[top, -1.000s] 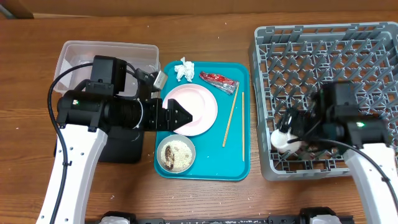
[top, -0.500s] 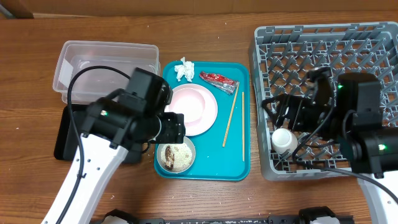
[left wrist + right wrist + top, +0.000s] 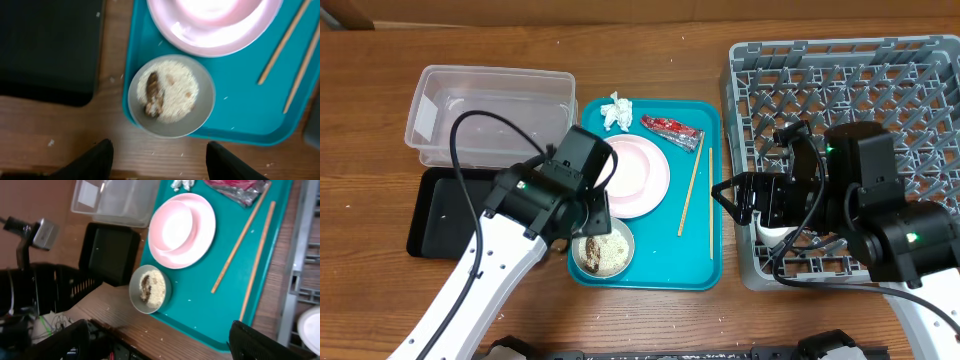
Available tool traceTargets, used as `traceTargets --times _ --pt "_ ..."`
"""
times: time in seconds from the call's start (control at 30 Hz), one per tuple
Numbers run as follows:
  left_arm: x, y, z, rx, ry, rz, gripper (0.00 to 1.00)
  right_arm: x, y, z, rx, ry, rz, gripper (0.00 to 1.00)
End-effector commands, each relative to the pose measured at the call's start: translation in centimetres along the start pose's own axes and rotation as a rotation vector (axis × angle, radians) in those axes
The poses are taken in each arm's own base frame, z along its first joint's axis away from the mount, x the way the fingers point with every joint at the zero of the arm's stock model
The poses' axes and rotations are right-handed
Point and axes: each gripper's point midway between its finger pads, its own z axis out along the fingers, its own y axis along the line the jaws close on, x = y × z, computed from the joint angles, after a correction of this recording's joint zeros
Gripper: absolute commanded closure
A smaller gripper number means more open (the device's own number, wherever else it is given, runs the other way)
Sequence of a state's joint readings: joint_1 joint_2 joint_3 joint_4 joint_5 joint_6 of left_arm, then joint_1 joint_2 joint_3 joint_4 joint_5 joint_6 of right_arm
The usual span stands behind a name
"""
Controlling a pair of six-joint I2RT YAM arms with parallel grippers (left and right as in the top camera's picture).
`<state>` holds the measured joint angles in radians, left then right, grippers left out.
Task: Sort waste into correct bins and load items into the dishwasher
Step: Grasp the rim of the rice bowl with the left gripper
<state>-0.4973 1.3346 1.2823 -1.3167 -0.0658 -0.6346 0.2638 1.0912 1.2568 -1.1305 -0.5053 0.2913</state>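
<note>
Left wrist, bowl (image 3: 206, 102) of rice (image 3: 177, 85) on teal tray (image 3: 242, 117), left gripper (image 3: 160, 147) spread

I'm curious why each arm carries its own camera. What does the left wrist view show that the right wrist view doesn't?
Only the left wrist: the view down between the left end effector's fingers, spread open near the bowl of rice. Only the right wrist: the clear tub, red wrapper, dish rack edge and a white cup inside it. Both: the bowl of rice, pink plate, chopsticks, black tray and teal tray.
</note>
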Motion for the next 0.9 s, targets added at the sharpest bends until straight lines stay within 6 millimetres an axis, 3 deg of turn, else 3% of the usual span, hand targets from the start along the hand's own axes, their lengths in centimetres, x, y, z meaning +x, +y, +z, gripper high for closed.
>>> traceTargets --times 0.0,0.1,0.2,0.37,0.43,0.53,0.6,0.77,0.87 --pt "2.2 1.8 3.2 -0.081 0.073 -0.036 0.34 -0.4 -0.1 -0.3 0.025 -0.019 -0.013 0.07" --pt "2.9 2.6 6.3 -0.092 0.086 -0.048 0.34 -0.4 -0.1 -0.3 0.025 -0.019 -0.013 0.06" --pt "3.3 3.1 9.3 -0.067 0.084 -0.084 0.43 -0.4 -0.1 -0.3 0.026 -0.017 -0.012 0.05" --pt "2.0 3.5 10.5 -0.037 0.040 -0.109 0.56 -0.3 -0.2 -0.3 0.027 -0.014 -0.010 0.04" --pt "1.5 1.8 10.4 0.058 0.041 -0.050 0.54 -0.2 -0.2 -0.3 0.027 -0.013 -0.010 0.04" --pt "1.9 -3.5 9.4 0.333 0.071 0.085 0.49 -0.3 -0.2 -0.3 0.028 -0.015 -0.011 0.03" --pt "2.3 -6.1 9.0 0.381 0.032 0.204 0.42 -0.3 -0.2 -0.2 0.029 -0.013 -0.010 0.03" --pt "3.3 -5.8 11.0 0.158 -0.030 0.291 0.38 -0.3 -0.6 0.4 0.036 0.009 0.004 0.03" --pt "3.8 -6.2 12.4 0.110 -0.024 0.316 0.48 -0.3 -0.9 0.9 0.043 0.028 0.015 0.03"
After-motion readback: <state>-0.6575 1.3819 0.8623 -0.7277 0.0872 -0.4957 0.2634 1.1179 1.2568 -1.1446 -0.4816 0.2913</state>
